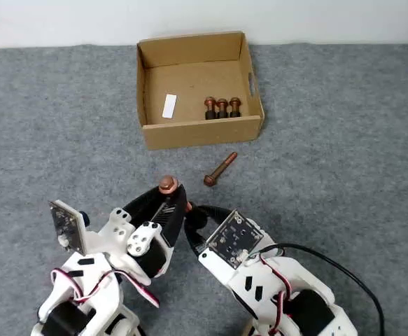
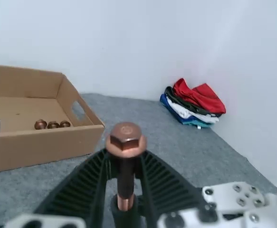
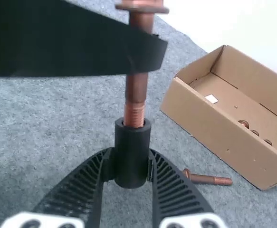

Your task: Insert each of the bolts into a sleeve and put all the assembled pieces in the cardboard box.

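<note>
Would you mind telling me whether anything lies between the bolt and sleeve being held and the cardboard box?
A loose bolt lies on the carpet between them and the cardboard box; nothing else visible does.

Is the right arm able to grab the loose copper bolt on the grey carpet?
Probably not yet: its jaws are shut on the black cylindrical sleeve with the left arm's copper bolt in it. Nothing else blocks the loose copper bolt.
</note>
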